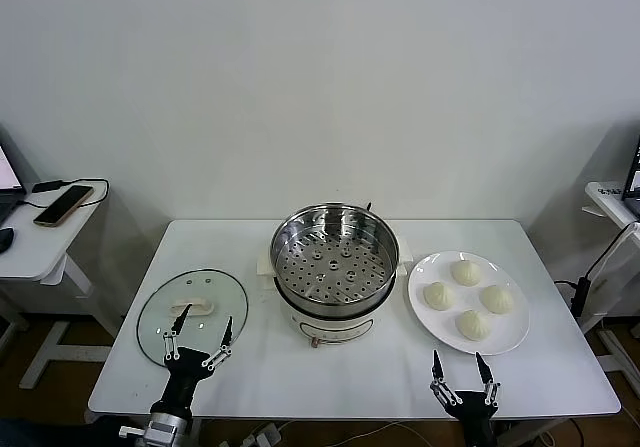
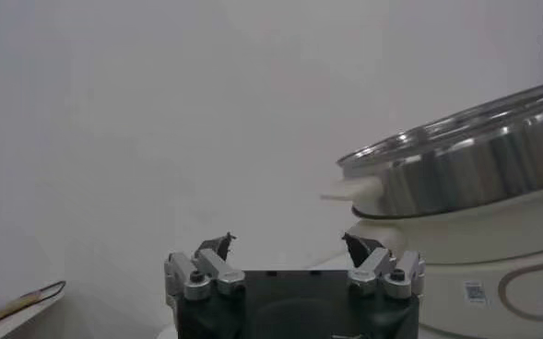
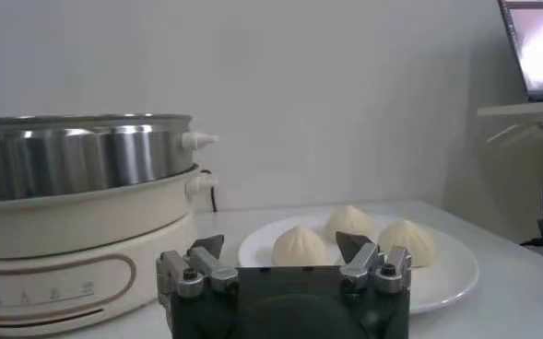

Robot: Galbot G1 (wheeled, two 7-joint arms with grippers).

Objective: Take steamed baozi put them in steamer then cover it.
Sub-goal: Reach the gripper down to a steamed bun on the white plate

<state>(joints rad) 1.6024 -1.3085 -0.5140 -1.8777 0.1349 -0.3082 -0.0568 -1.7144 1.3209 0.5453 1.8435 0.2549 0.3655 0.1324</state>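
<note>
The steamer [image 1: 334, 263] stands uncovered at the middle of the white worktop [image 1: 250, 377], ahead of and between the two grippers. The left gripper [image 1: 198, 335] hovers at the near edge with jaws spread wide and empty, its tips over the near rim of a glass lid [image 1: 192, 312] lying flat. The right gripper [image 1: 460, 371] waits with jaws wide, holding nothing; just beyond it four steamed baozi [image 1: 474, 326] sit on a white plate [image 1: 512, 339]. A phone [image 1: 63, 205] lies on a side table [image 1: 30, 252] far beyond the left jaws.
</note>
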